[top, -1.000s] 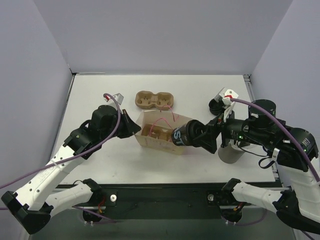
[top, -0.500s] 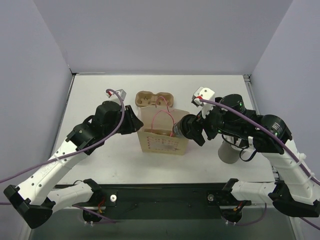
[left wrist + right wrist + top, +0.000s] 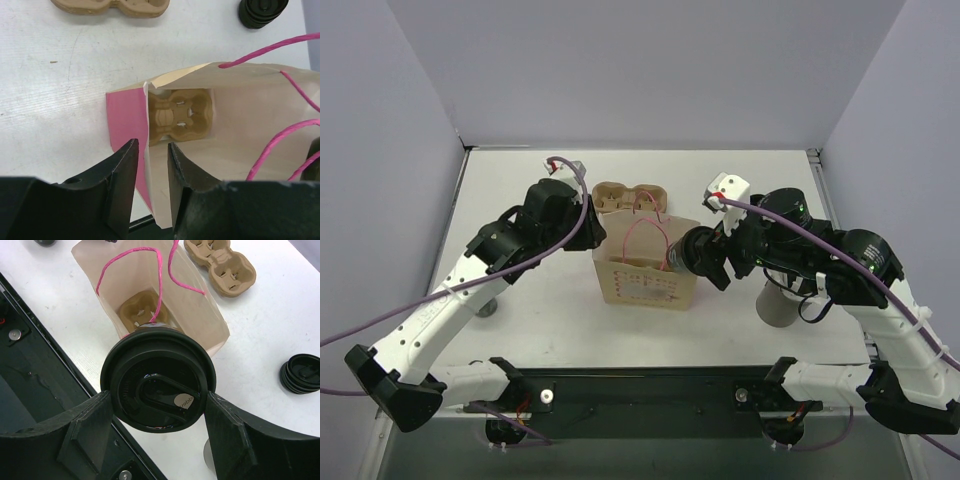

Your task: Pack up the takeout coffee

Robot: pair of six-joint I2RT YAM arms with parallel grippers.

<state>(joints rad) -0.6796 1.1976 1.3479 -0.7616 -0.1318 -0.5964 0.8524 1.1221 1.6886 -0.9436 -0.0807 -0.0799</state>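
A tan paper bag [image 3: 645, 272] with pink handles stands upright mid-table, with a brown pulp tray [image 3: 180, 117] lying at its bottom. My right gripper [image 3: 685, 258] is shut on a takeout coffee cup with a black lid [image 3: 159, 387] and holds it just above the bag's right rim [image 3: 200, 320]. The tray shows below it in the right wrist view [image 3: 137, 312]. My left gripper [image 3: 152, 150] is slightly open. Its fingers straddle the bag's left wall, one inside and one outside. In the top view it is at the bag's far left corner [image 3: 588, 225].
A second, empty pulp tray [image 3: 628, 197] lies behind the bag. A stack of loose black lids [image 3: 301, 373] sits at the right. A taller grey cylinder [image 3: 780, 306] stands under my right arm. The table's near edge [image 3: 30, 355] is close to the bag.
The bag went from tilted open to standing upright. My right gripper swung the cup up over its rim, then held still. My left gripper rose toward the bag's far left corner.
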